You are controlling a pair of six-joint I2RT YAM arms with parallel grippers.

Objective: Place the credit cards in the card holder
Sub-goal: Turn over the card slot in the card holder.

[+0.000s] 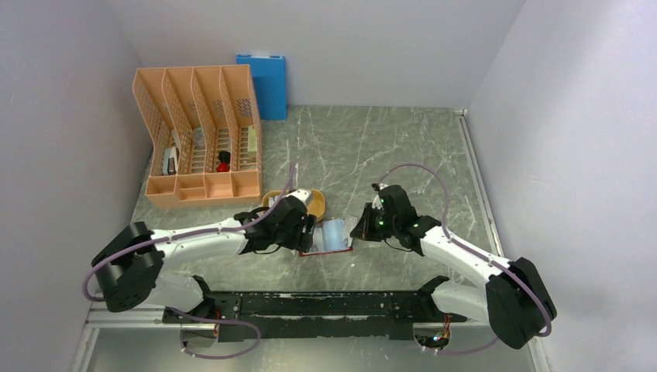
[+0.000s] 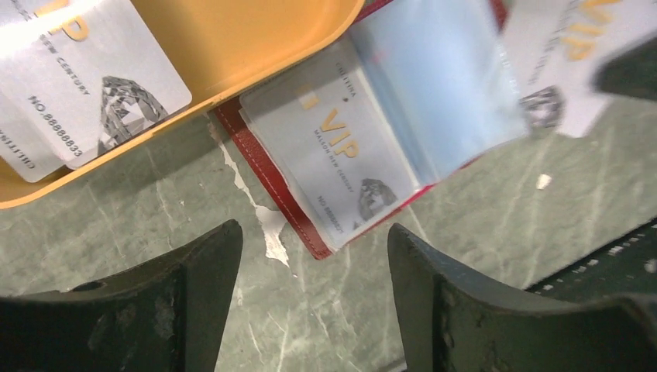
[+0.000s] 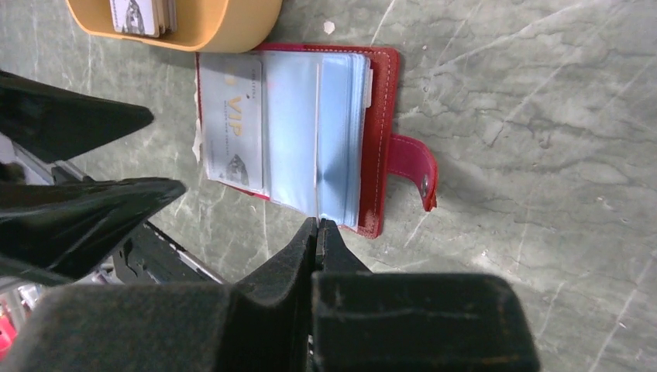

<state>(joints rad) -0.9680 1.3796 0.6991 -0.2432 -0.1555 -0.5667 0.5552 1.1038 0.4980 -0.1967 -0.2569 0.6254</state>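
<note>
Cards (image 2: 93, 85) are lying in the orange tray (image 2: 256, 39) just beside the open card holder (image 3: 380, 139), so while your right gripper (image 3: 318, 225) is holding a card above the card holder, you should be steering your open, empty left gripper (image 2: 314, 232) toward one card's edge.

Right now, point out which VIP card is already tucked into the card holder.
The card showing behind clear plastic in the card holder, on the page beside the orange tray. The stacked cards lie loose in that tray.
</note>
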